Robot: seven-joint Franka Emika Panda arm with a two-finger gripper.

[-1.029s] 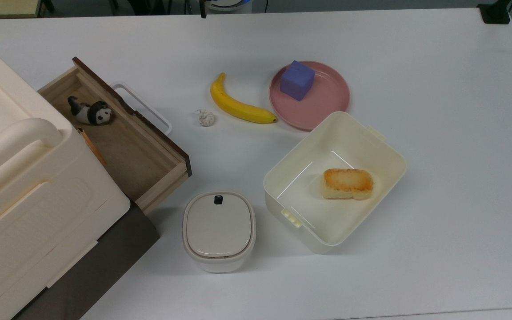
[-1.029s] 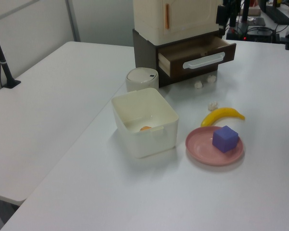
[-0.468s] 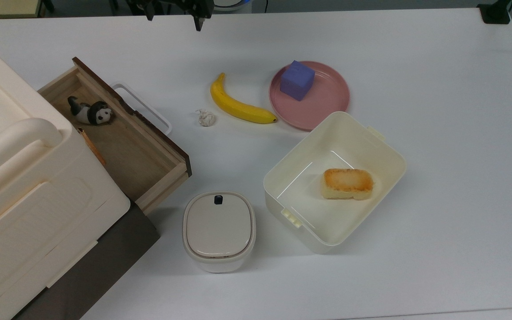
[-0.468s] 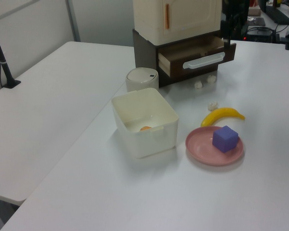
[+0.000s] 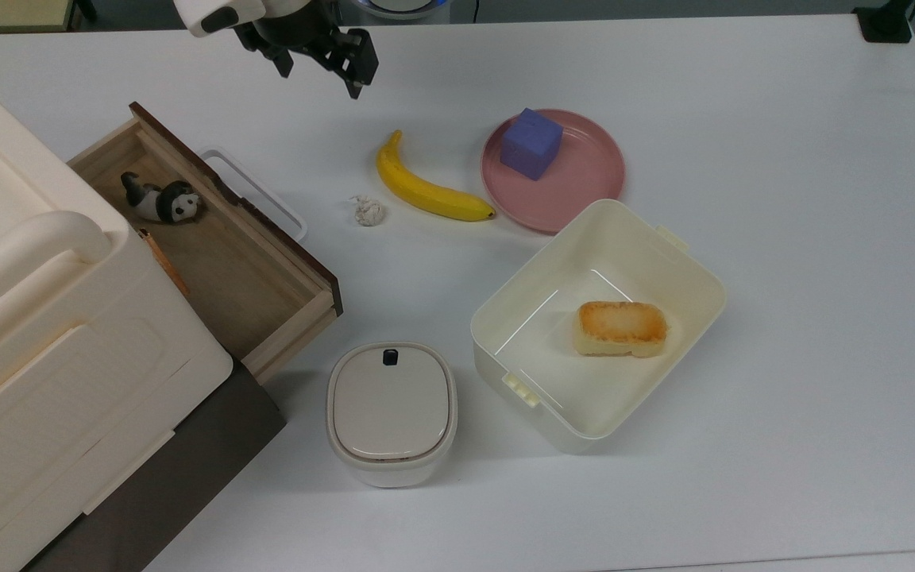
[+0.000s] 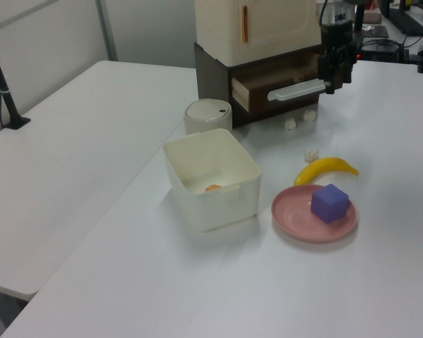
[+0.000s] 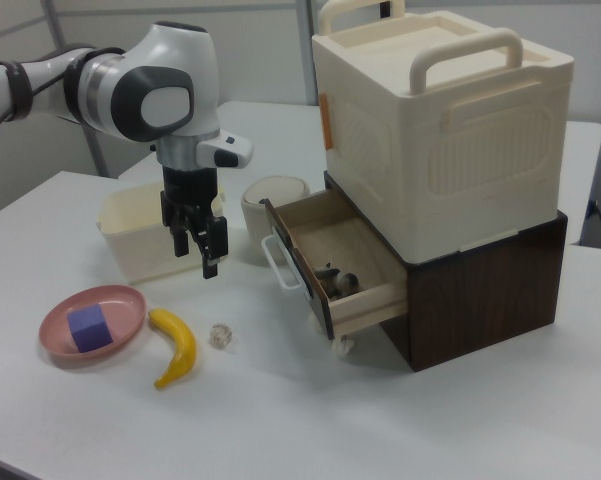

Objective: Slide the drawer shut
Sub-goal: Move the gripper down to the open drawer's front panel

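Top view: gripper (image 5: 318,75) hung with fingers parted and empty near the table's far edge, drawer (image 5: 219,254) pulled out of the cream cabinet (image 5: 36,318), panda toy (image 5: 162,200) inside; left view: gripper (image 6: 336,83) by the drawer's (image 6: 281,79) white handle (image 6: 295,89); right view: gripper (image 7: 198,252) above the banana (image 7: 176,346), apart from the drawer (image 7: 330,265).

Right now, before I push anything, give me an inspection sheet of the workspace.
Surface: white table, dry.
Job's things: drawer pulled open, white handle free, toy panda inside.
Clutter: banana, paper ball, purple cube on pink plate, bread in open box, lidded bin.
Grippers: gripper open, empty, above the table.
Cables: some at the left edge and back right in the left view.
Surroundings: cream cabinet.
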